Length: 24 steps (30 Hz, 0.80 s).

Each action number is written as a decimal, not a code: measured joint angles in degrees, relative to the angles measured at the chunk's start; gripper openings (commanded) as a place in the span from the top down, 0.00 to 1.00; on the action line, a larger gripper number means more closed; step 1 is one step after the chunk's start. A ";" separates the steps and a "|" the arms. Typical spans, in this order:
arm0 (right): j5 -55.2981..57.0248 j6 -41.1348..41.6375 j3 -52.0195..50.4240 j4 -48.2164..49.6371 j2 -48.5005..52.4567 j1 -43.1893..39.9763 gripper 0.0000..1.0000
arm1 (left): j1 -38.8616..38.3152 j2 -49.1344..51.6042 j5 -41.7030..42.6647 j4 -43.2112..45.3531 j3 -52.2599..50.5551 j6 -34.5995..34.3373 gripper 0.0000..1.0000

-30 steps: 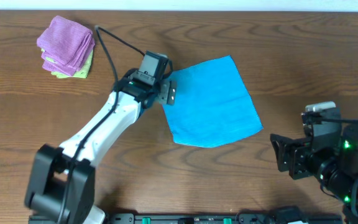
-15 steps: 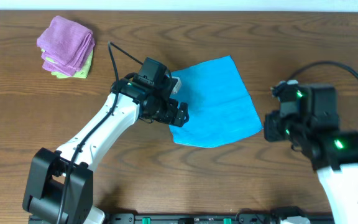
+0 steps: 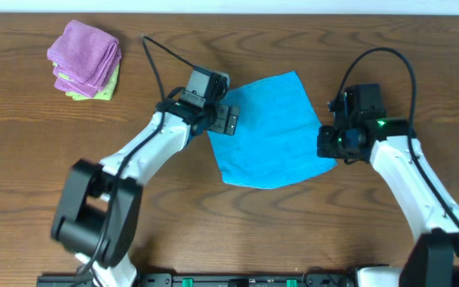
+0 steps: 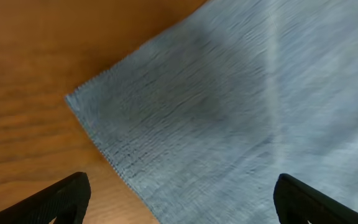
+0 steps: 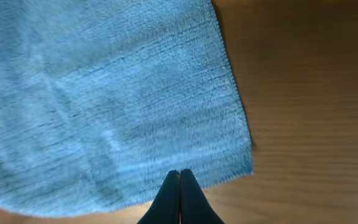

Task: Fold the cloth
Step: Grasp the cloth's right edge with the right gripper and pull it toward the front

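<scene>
We take this for a robotics lab bench. A brown wood-grain tabletop (image 3: 38, 175) carries two white-and-black robot arms, the left arm (image 3: 146, 143) and the right arm (image 3: 397, 171), with a loose black cable (image 3: 151, 64). A black equipment rail (image 3: 237, 279) lines its near edge. A sky-blue microfibre cloth (image 3: 273, 135) lies mid-tabletop, and a stack of folded purple and green cloths (image 3: 84, 56) sits at the far left corner.

White arm shells (image 3: 146, 147), black joints (image 3: 94, 209), looping black cables (image 3: 154, 68) (small green lights (image 3: 381, 123))

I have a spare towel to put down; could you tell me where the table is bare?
Bare wood lies far left, in front of the purple cloth, and between the cloth and the front edge. Crowded: the cloth's side corners, at the left pincer and right pincer.
</scene>
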 measured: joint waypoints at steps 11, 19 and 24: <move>0.28 1.33 -13.68 15.93 1.03 0.00 0.99 | -0.02 4.96 -2.12 5.25 0.00 0.00 0.05; 1.66 1.55 -18.91 22.45 1.03 0.00 0.99 | -0.02 5.97 -2.27 9.75 0.00 0.09 0.05; 2.14 2.40 -19.52 22.80 1.03 0.00 0.98 | -0.02 7.19 -2.29 10.08 0.00 0.20 0.05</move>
